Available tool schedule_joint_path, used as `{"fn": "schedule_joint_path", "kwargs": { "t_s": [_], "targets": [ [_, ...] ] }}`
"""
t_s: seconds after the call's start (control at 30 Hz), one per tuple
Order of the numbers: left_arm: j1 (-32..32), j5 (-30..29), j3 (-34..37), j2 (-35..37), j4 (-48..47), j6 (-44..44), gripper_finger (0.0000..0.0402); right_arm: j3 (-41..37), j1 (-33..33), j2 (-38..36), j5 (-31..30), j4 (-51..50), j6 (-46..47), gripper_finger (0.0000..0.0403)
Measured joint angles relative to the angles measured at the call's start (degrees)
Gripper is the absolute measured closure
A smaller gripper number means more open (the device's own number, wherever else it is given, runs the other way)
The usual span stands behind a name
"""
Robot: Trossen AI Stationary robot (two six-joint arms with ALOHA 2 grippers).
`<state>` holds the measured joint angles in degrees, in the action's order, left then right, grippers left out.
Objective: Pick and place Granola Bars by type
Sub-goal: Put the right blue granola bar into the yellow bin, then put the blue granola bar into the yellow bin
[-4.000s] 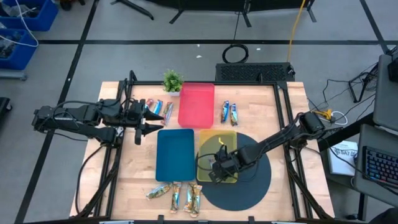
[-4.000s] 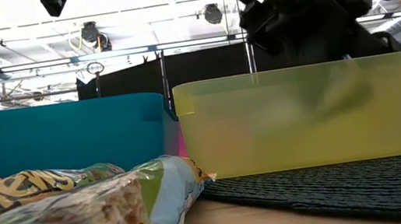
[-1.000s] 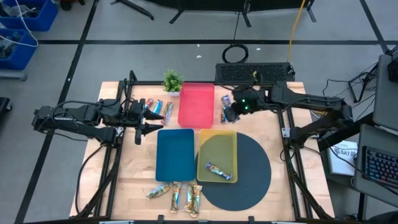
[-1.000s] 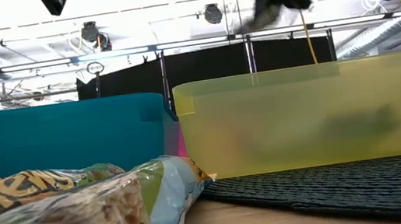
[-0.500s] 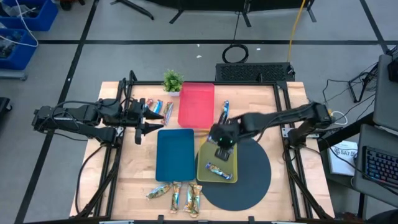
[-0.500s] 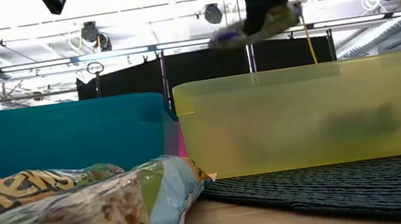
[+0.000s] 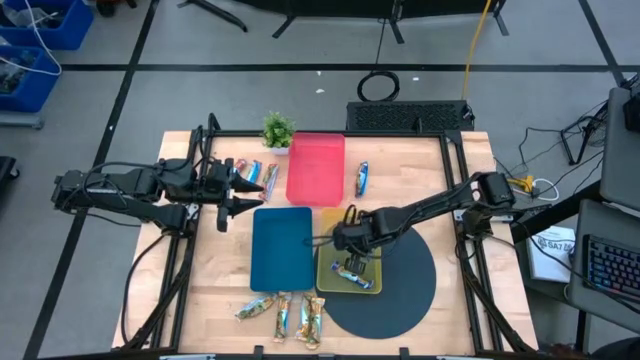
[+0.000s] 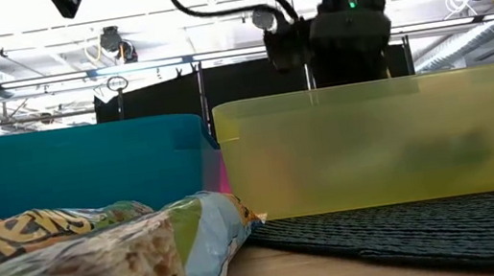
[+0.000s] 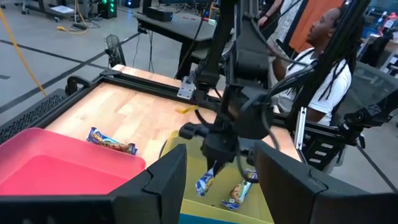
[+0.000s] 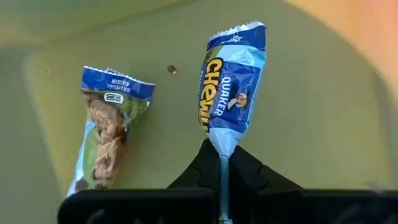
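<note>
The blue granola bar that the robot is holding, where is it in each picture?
High view: hidden under the right gripper over the yellow rectangular plastic tray.
Low view: cannot be made out; the gripper hangs above the tray.
Left wrist view: the blue shiny wrapped granola bar dangles from the jaws.
Right wrist view: pinched by one end.
Shared landmark: the yellow tray.

Red tray (image 7: 315, 168), blue tray (image 7: 282, 247), yellow tray (image 7: 372, 225), potted plant (image 7: 278, 129).
</note>
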<state>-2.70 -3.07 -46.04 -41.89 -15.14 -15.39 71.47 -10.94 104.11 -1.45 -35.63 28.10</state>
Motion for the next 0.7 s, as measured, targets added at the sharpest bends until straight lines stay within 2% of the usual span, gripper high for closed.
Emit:
{"fn": "schedule_joint_path", "kwargs": {
  "t_s": [0.07, 0.17, 0.3, 0.47, 0.57, 0.7],
  "targets": [
    [0.0, 0.0, 0.0, 0.0, 0.0, 0.0, 0.0211, -2.3, 0.0, 0.0, 0.8, 3.6, 1.0, 0.0402],
    [0.0, 0.1, 0.0, 0.0, 0.0, -0.2, 0.0211, -4.4, 0.1, 0.0, 5.2, 5.9, 1.6, 0.0384],
    [0.0, 0.9, 0.0, 0.0, 0.0, -0.9, 0.0211, -4.4, 0.5, -0.6, 9.0, 4.2, 3.6, 0.0327],
    [0.0, 2.0, 0.0, 0.0, 0.0, -1.3, 0.0211, -1.7, 2.6, -4.9, 8.9, 1.0, 5.7, 0.0262],
    [0.0, 1.9, 0.0, 0.0, 0.1, -0.9, 0.0211, 1.1, 4.8, -8.5, 5.6, -1.9, 5.5, 0.0242],
    [0.0, 1.7, 0.0, 0.0, 0.7, -0.1, 0.0211, 3.5, 10.0, -14.2, -5.1, -5.8, 7.7, 0.0240]
  ]
}}
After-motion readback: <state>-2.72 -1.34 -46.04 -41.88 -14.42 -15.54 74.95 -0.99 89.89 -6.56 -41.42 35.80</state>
